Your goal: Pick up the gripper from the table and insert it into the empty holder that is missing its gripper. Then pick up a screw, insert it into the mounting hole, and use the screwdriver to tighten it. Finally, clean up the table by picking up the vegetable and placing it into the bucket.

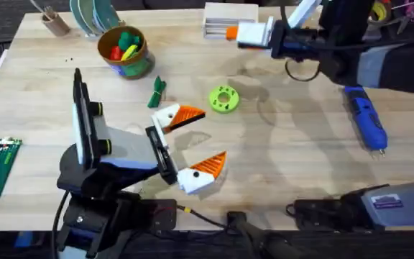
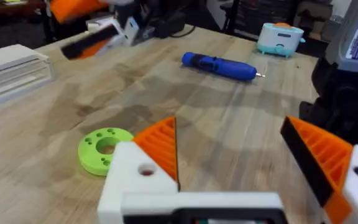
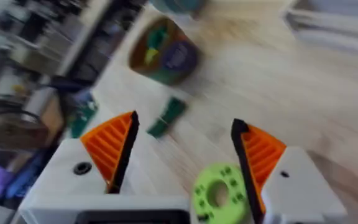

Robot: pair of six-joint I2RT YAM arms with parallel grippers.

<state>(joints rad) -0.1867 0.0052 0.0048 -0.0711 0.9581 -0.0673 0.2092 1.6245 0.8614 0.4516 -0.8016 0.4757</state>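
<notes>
Left tool (image 2: 244,165) open, screwdriver (image 2: 219,65) beyond, vegetable (image 3: 166,116) in right wrist view

Left end effector (image 2: 232,158) gapes above the table (image 2: 241,118), lime-green disc (image 2: 102,149) beside it, screwdriver (image 2: 219,66) farther off

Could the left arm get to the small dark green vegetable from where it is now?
Probably yes. The vegetable lies on bare table close beside the open left gripper, with nothing between them. The lime disc sits apart from it.
</notes>
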